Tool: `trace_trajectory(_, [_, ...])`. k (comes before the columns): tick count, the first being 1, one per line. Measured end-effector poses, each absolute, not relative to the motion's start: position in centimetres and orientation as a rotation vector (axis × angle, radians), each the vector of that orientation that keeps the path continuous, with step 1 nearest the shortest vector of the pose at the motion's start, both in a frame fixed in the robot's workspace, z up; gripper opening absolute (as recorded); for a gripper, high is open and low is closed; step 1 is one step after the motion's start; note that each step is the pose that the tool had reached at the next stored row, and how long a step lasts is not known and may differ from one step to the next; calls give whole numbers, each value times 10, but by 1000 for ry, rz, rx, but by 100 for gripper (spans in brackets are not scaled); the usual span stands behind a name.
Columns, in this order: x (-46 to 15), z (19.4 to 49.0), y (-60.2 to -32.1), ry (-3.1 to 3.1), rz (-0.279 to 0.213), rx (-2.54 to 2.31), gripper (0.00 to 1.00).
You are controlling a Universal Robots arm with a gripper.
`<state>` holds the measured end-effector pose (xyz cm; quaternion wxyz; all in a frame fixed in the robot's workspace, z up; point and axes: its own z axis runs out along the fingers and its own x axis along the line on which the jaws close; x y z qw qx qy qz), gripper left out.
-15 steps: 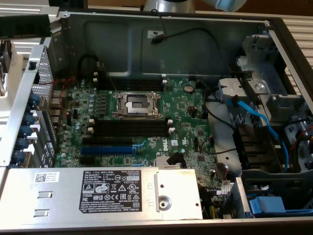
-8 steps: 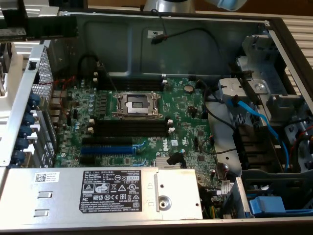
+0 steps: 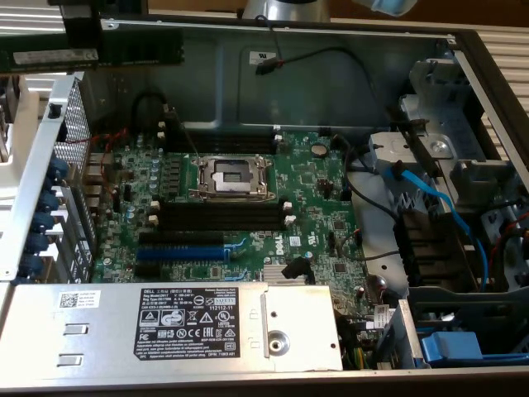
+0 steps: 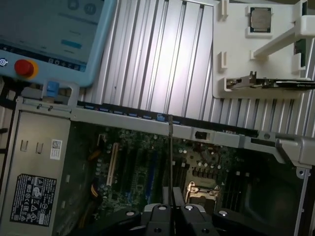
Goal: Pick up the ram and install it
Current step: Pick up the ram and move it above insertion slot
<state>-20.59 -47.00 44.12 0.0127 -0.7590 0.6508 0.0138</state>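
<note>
**Exterior view.** Take the CPU socket [image 3: 231, 175], open and empty at the middle of the green motherboard [image 3: 310, 186], as your landmark. Nearer the camera than the socket lies the grey power supply [image 3: 99, 331]. Its black label [image 3: 188, 318] reads "DELL" at the head, and the smaller print cannot be read. A white Dell logo [image 3: 281, 246] is printed on the board just to the exterior view's right of the blue expansion slot [image 3: 180, 252]. Between that slot and the socket run the long black memory slots [image 3: 219, 215], all vacant. The ram [image 3: 124, 50] is held high, to the exterior view's left of the socket, level above the chassis rim. It shows as a long, thin dark-green strip with black chips and a white label [image 3: 78, 55] whose print you cannot read. The gripper [image 3: 81, 33] comes down onto its upper edge.

**Wrist view.** Here you see the ram [image 4: 171, 157] edge-on, a thin dark line running from the gripper [image 4: 172, 216] out across the board, beside the socket [image 4: 202, 194]. The fingers are closed on it, one on each face. Beyond the chassis, past the power supply, a teach pendant [image 4: 54, 29] with a red stop button [image 4: 24, 68] rests on the ribbed table [image 4: 162, 59]. A white fixture [image 4: 231, 49] there carries a processor [image 4: 259, 18].
</note>
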Motion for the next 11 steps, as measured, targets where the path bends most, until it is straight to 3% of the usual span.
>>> trace_trajectory(11, [-182, 442, -467, 2046, 40, -2352, 12])
